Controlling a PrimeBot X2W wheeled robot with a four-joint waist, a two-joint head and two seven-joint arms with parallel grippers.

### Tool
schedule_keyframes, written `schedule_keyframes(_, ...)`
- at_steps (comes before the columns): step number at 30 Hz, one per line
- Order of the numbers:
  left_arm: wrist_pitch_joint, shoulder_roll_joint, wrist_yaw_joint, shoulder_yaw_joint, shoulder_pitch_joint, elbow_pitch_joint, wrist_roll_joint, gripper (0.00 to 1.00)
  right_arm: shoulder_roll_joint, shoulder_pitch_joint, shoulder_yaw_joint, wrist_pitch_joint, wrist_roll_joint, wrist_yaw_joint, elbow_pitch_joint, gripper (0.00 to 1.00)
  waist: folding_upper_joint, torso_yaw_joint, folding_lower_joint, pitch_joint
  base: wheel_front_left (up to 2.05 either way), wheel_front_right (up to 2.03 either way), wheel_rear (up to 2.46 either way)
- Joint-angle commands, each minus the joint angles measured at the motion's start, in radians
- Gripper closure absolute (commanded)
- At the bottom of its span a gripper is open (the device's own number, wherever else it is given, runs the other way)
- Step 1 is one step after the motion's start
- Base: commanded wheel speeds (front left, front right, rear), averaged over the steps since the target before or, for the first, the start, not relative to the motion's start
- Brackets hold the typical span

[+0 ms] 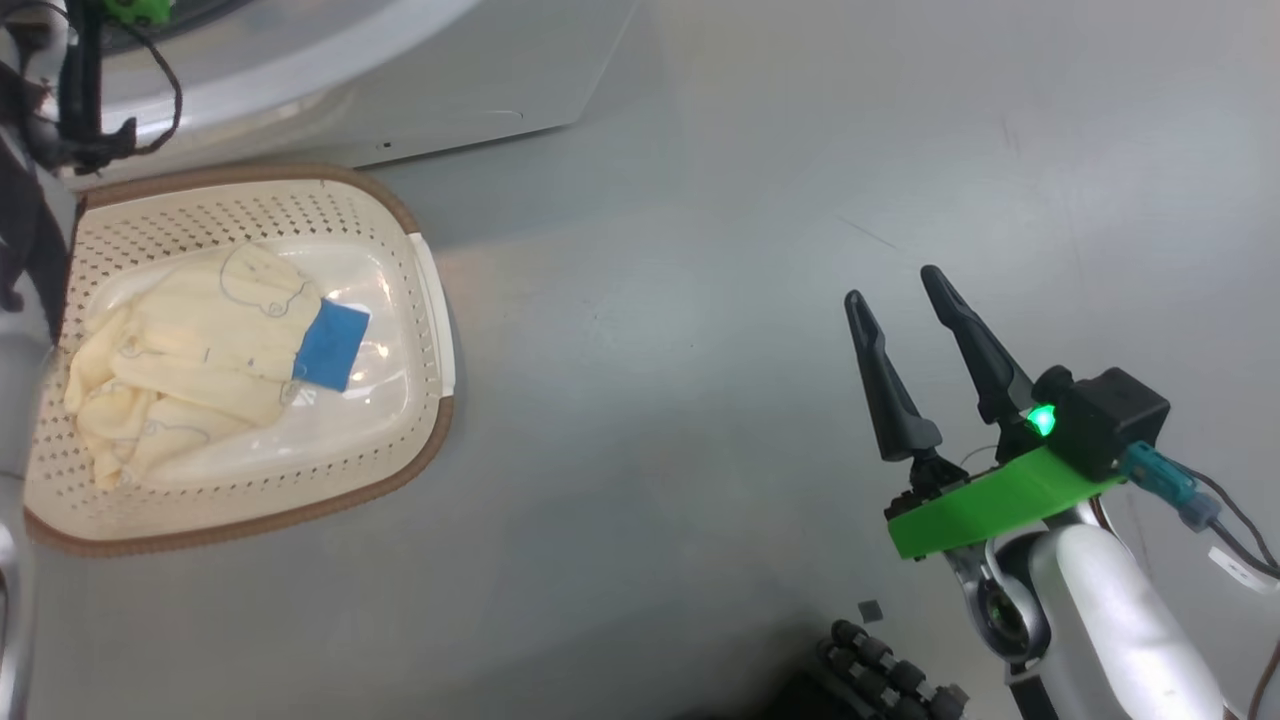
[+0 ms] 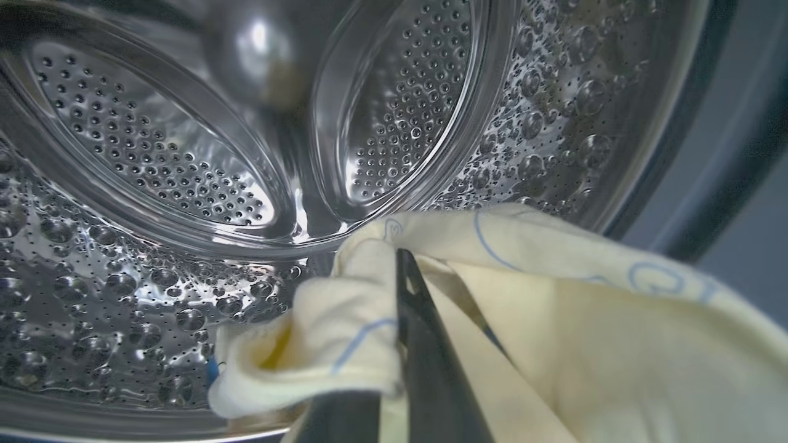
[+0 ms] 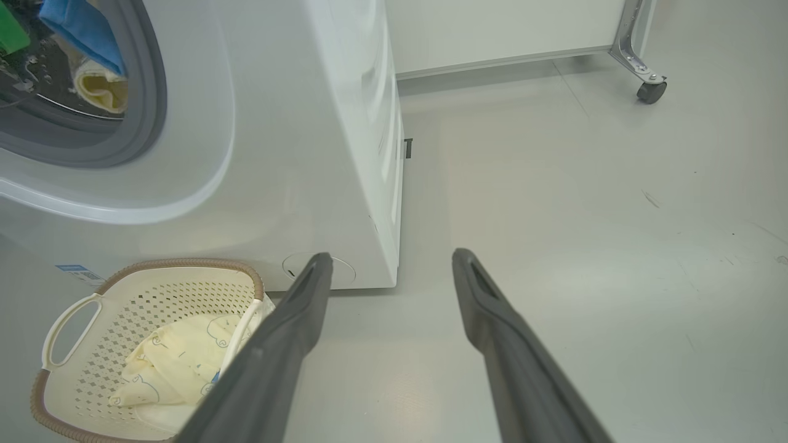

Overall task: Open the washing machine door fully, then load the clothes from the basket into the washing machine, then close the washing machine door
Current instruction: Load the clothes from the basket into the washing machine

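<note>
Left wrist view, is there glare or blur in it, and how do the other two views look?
Left wrist view: bright highlights on the steel drum, with the rounded part at its top blurred. Head view: glare on the basket bottom. Right wrist view: the washing machine edges bow slightly from the wide lens.

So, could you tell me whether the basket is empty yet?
Not empty: a cream garment with a blue patch lies in the basket.
</note>
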Motion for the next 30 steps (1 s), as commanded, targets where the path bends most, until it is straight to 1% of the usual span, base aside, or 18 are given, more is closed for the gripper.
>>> schedule_keyframes(1,-0.007,0.051,0.008,0.017,-0.061,-0.009,0.010,1.00,-0.009,0.031,0.019,-0.006,0.002,0.004,-0.023,0.00,0.0000,0.000,0.0000,0.002,0.00,0.00,0.00)
schedule_keyframes(6,-0.007,0.051,0.005,0.012,-0.134,0.053,0.017,1.00,-0.009,0.038,0.026,-0.006,0.003,0.004,-0.022,0.00,0.0000,-0.003,0.0000,0.018,0.00,0.00,0.00)
schedule_keyframes(11,-0.021,0.064,0.005,0.010,-0.218,0.127,0.025,1.00,-0.009,0.040,0.035,-0.006,0.000,0.004,-0.025,0.00,0.0000,-0.018,0.0000,0.048,0.00,0.00,0.00)
schedule_keyframes(23,-0.047,0.104,0.042,0.002,-0.348,0.265,0.048,1.00,-0.009,0.045,0.049,-0.006,0.014,0.004,-0.032,0.00,0.0000,-0.064,0.0000,0.099,0.00,0.00,0.00)
schedule_keyframes(25,-0.048,0.108,0.045,0.002,-0.369,0.282,0.048,1.00,-0.009,0.045,0.052,-0.006,0.020,0.004,-0.034,0.00,0.0000,-0.070,0.0000,0.106,0.00,0.00,0.00)
schedule_keyframes(30,-0.081,0.112,0.066,0.006,-0.406,0.289,0.051,1.00,-0.009,0.041,0.055,-0.006,0.032,0.004,-0.040,0.00,0.0000,-0.079,0.0000,0.122,0.00,0.00,0.00)
